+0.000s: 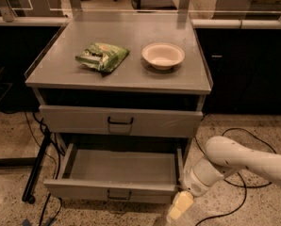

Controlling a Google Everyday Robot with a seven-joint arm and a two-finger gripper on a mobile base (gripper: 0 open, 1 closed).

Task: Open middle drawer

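The middle drawer [114, 189] is a grey metal drawer that stands pulled out and looks empty inside. A small black wire handle [119, 195] sits at the centre of its front. My gripper [178, 208], a pale yellowish tip on a white arm [239, 159], is low on the right, just beside the front right corner of the open drawer. It holds nothing that I can see. The drawer above [120, 121] is closed. Any drawer below is hidden.
On the cabinet top [131, 79] lie a green snack bag [102, 56] and a white bowl [163, 55]. Black cables run over the speckled floor at the left [39, 173] and right [235, 192]. Dark cabinets stand behind.
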